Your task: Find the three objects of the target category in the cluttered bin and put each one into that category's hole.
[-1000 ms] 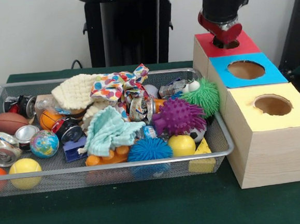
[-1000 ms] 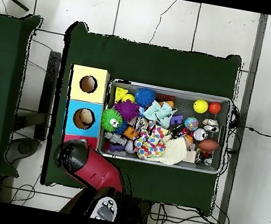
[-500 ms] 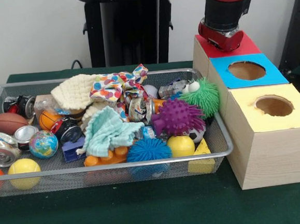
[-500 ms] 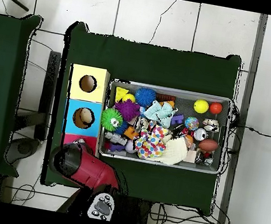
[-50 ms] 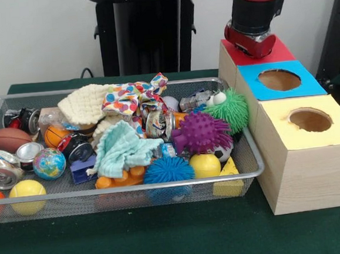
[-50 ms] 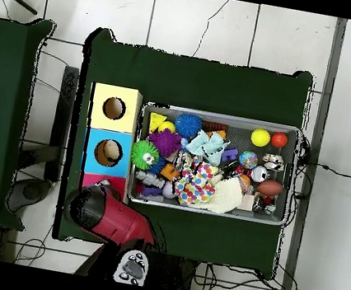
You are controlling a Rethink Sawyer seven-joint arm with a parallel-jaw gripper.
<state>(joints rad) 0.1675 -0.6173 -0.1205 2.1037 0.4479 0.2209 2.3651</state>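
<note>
The gripper [image 5: 251, 40] hangs just over the red-topped box [image 5: 277, 51] at the far right and hides its hole; its state does not show. From above, the red arm [image 6: 108, 213] covers that box. Beside it stand a blue-topped box [image 5: 279, 79], with a brownish object in its hole [image 6: 109, 152], and a yellow-topped box [image 5: 309, 119]. The wire bin [image 5: 128, 189] holds a purple spiky ball [image 5: 201, 131], a green one [image 5: 232, 109] and a blue one [image 5: 168, 169], plus a teal cloth [image 5: 123, 147], a dotted cloth [image 5: 133, 96] and a cream knit cloth [image 5: 84, 103].
At the bin's left end lie crushed cans [image 5: 2, 168], a globe ball [image 5: 49, 163], a brown football [image 5: 9, 138] and a yellow and an orange-red ball. A black stand [image 5: 145, 35] rises behind the bin. Green cloth [image 5: 167, 239] covers the table in front.
The arm has lowered slightly over the red box's hole and shifted a little toward the robot's base. Over the last half second it has barely moved. The bin's contents are unchanged.
</note>
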